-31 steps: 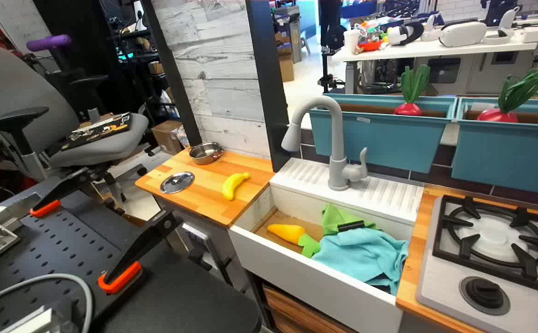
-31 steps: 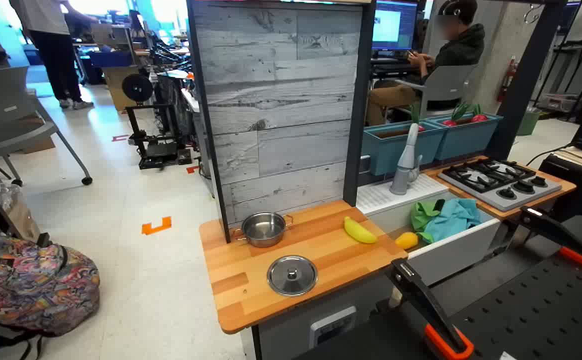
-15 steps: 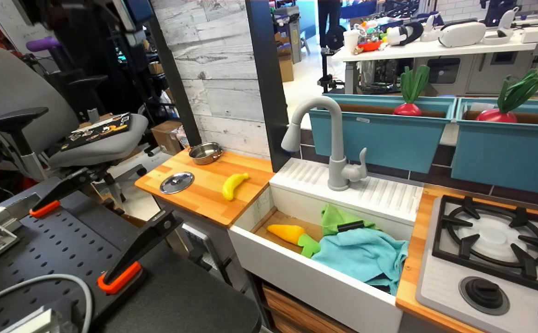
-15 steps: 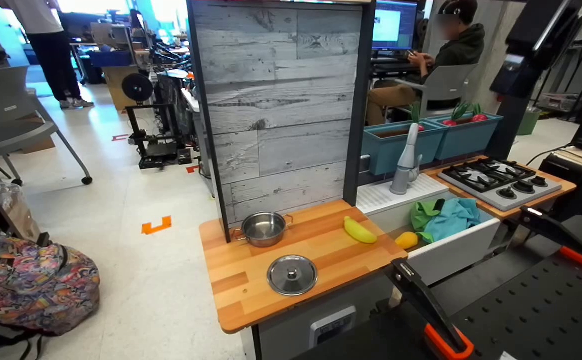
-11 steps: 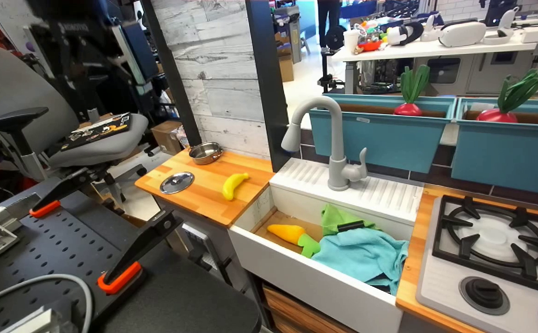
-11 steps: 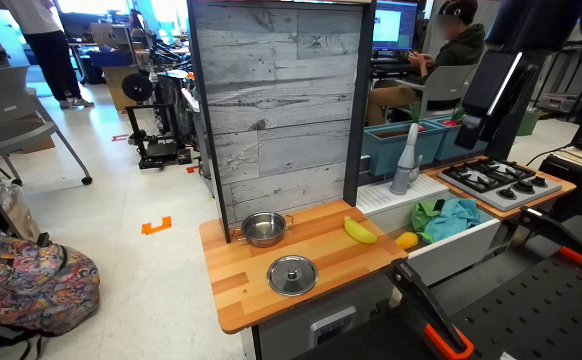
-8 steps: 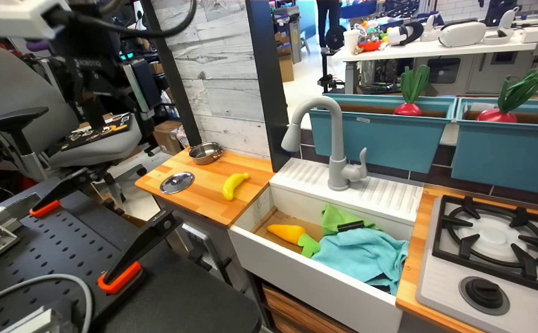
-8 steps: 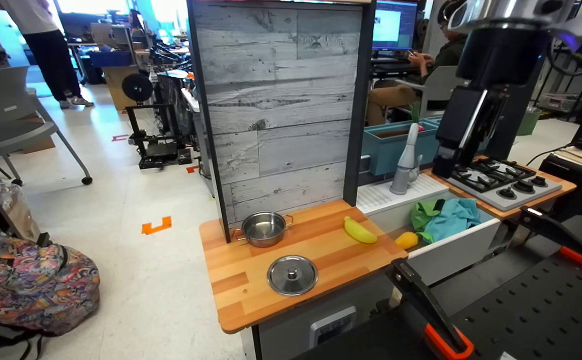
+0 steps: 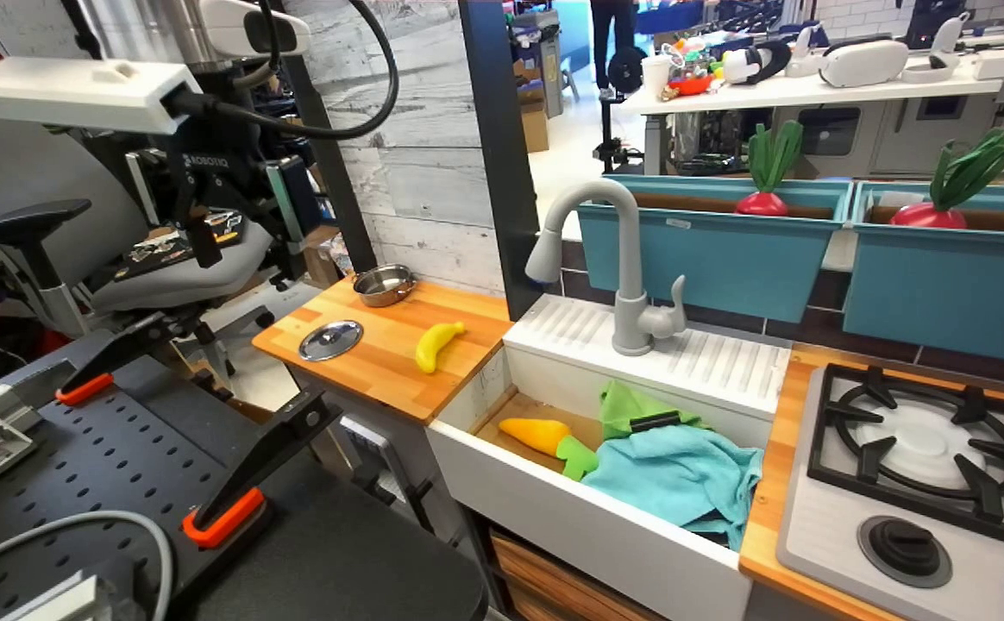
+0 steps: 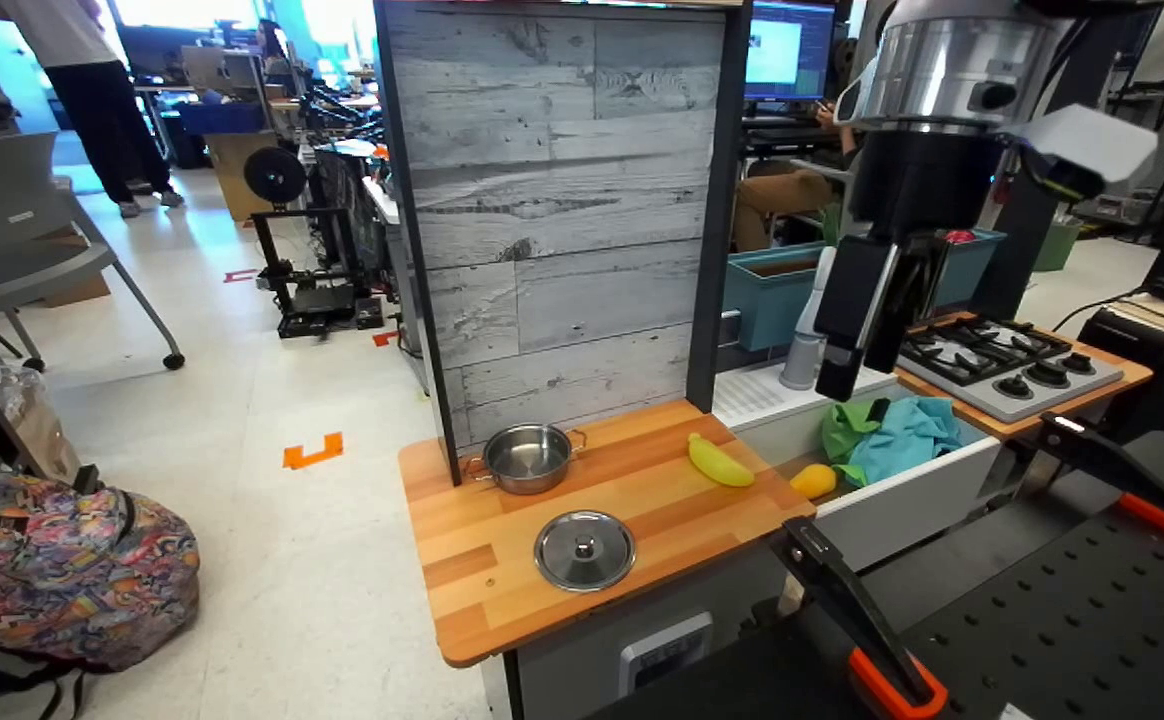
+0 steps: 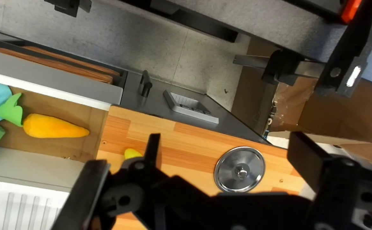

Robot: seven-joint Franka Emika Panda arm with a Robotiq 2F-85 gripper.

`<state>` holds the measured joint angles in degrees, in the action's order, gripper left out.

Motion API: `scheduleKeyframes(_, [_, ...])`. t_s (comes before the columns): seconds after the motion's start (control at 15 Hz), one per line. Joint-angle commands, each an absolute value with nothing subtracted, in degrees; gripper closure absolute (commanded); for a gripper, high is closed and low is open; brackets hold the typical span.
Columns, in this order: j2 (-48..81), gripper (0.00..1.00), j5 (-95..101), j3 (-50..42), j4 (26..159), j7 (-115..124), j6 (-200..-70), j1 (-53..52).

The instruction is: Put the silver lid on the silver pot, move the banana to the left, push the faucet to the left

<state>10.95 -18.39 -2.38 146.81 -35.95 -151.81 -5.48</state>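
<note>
The silver lid lies knob up on the wooden counter in both exterior views (image 9: 330,341) (image 10: 584,560). The silver pot stands uncovered behind it (image 9: 386,296) (image 10: 532,484); it is hidden in the wrist view. The yellow banana lies on the counter near the sink (image 9: 436,348) (image 10: 719,463); the wrist view shows only its tip (image 11: 131,153). The grey faucet (image 9: 629,259) stands behind the sink, partly hidden by the arm in an exterior view (image 10: 800,362). My gripper (image 9: 246,248) is open, empty and high above the work surfaces. In the wrist view the lid (image 11: 241,170) appears between its fingers (image 11: 227,143).
The sink (image 9: 588,517) holds a yellow toy carrot (image 9: 536,435) and a blue cloth (image 9: 674,474). A stove (image 9: 821,517) is beyond it. A plank wall (image 10: 562,250) rises behind the counter (image 10: 472,590). Clamps (image 9: 252,466) stick out from the black table.
The arm and gripper have come into both exterior views from above and moved lower, toward the counter. The gripper is open throughout. Lid, pot, banana and faucet have not moved.
</note>
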Motion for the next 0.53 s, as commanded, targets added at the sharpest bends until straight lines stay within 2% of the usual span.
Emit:
scheduleKeyframes(0.0, [11.67,0.00,-17.38,1.14,146.39,-34.42,-152.20,-1.95])
scheduleKeyframes(0.47, [22.27,0.00,-18.82,7.76,139.02,-26.22,-157.03,-0.42])
